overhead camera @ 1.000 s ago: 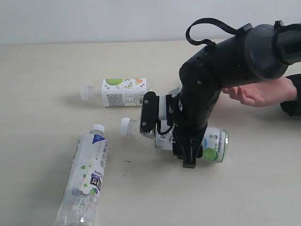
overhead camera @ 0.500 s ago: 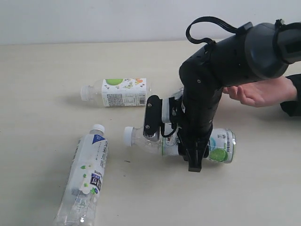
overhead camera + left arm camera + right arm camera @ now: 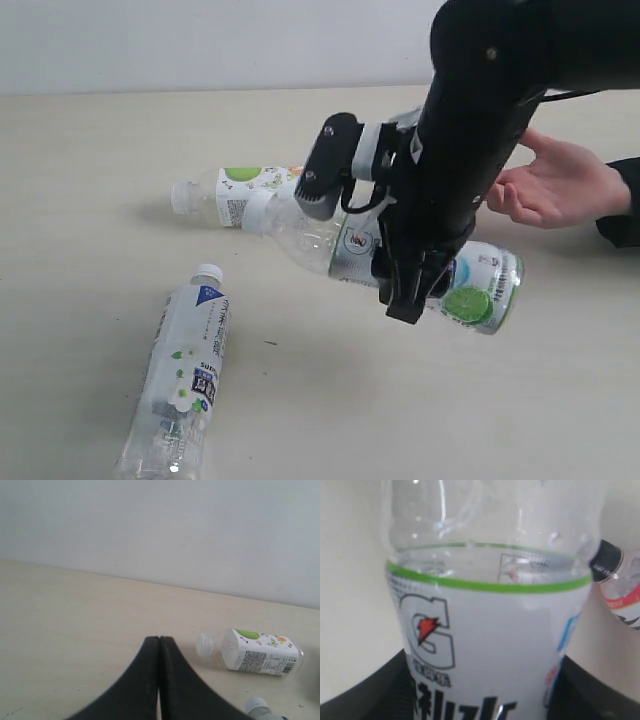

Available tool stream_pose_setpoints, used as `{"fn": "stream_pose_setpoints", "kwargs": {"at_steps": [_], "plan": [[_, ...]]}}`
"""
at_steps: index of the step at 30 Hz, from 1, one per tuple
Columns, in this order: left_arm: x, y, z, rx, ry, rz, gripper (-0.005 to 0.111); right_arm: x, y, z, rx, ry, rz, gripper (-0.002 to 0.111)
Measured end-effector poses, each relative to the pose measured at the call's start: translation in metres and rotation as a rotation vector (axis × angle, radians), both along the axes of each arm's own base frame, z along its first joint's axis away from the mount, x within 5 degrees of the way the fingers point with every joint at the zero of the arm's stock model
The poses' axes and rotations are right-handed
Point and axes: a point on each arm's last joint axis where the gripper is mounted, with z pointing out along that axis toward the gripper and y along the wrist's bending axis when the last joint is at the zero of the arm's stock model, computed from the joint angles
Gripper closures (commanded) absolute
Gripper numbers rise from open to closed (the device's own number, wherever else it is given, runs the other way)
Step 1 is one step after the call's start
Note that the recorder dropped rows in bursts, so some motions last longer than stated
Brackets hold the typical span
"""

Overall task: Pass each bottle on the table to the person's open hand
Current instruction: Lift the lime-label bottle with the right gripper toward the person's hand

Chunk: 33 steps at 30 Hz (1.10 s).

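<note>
Exterior view: my right arm bends down from the upper right. My right claw (image 3: 412, 292) is clamped round the lime-label bottle (image 3: 482, 292), holding it tilted above the table (image 3: 80, 130), just below the person's open hand (image 3: 562, 185). My arm hides the bottle's middle.

Left wrist view: my left claw (image 3: 159, 680) has its fingers pressed together, empty. A green-label bottle (image 3: 260, 656) lies ahead.

Right wrist view: the gripped bottle fills the frame between my black fingers (image 3: 365, 700). A black-capped bottle (image 3: 620, 587) is cut off at the edge.
</note>
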Motion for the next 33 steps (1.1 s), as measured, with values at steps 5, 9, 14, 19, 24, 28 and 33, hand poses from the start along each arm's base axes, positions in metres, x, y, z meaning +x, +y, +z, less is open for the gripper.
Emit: {"fn": "stream_pose_setpoints", "kwargs": {"at_steps": [5, 9, 14, 19, 24, 28, 33], "plan": [[0.0, 0.0, 0.0, 0.0, 0.0, 0.0, 0.107, -0.03, -0.013, 0.051, 0.102, 0.056, -0.106, 0.108], [0.0, 0.0, 0.0, 0.0, 0.0, 0.0, 0.107, -0.045, -0.037, 0.083, 0.102, -0.008, -0.372, 0.108], [0.0, 0.0, 0.0, 0.0, 0.0, 0.0, 0.107, -0.035, -0.071, 0.094, -0.014, -0.178, -0.656, 0.108], [0.0, 0.0, 0.0, 0.0, 0.0, 0.0, 0.107, -0.018, -0.098, 0.093, -0.027, -0.19, -0.824, 0.108], [0.0, 0.0, 0.0, 0.0, 0.0, 0.0, 0.107, 0.005, -0.123, 0.078, -0.01, -0.104, -0.966, 0.108], [0.0, 0.0, 0.0, 0.0, 0.0, 0.0, 0.107, 0.027, -0.138, 0.059, 0.057, -0.024, -1.045, 0.108], [0.0, 0.0, 0.0, 0.0, 0.0, 0.0, 0.107, 0.057, -0.146, 0.035, 0.079, -0.006, -1.084, 0.108]]}}
